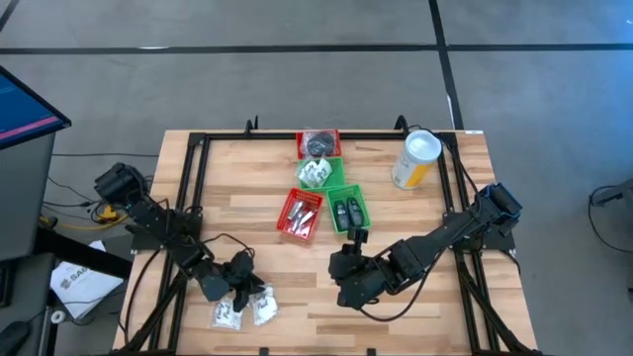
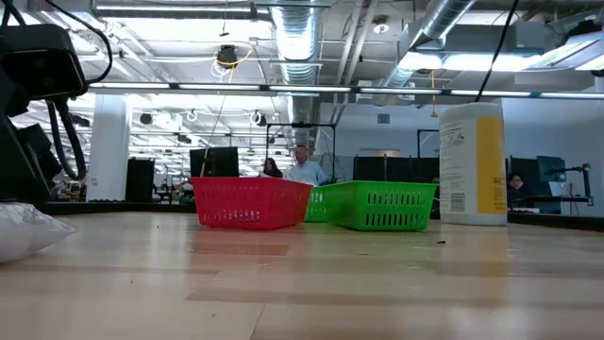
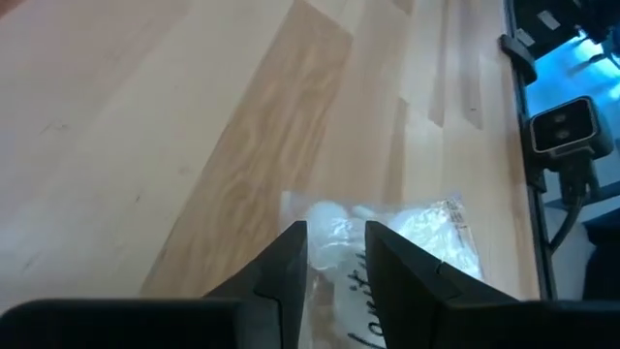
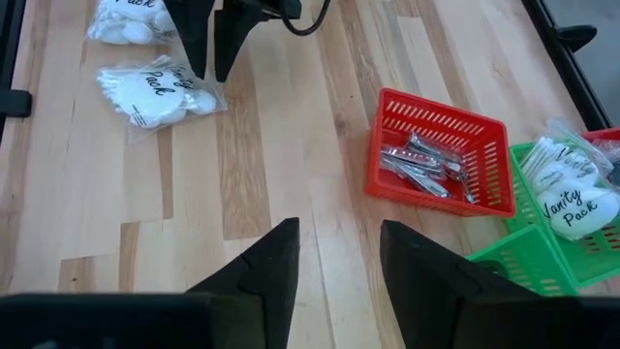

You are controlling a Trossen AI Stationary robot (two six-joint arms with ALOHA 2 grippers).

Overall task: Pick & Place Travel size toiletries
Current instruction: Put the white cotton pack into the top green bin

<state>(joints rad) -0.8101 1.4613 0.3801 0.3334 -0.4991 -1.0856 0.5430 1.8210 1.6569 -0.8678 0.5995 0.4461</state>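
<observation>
Clear vanity packets (image 1: 265, 309) lay at the bench's (image 1: 247, 213) near-left corner, the left gripper (image 1: 240, 288) poised narrowly open over one for pickup; next required closing, lifting and carrying basketward while the right gripper (image 4: 337, 254) waited open, empty.

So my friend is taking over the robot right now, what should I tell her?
Left end effector: low over a vanity pack near the table's front edge, fingers slightly apart, nothing lifted.
Right end effector: open, empty, hovering mid-table.
Done: the red basket holds silvery sachets, the green baskets hold a vanity pack and dark pieces.
Left: two vanity packs on the table, the second beside the first.
</observation>
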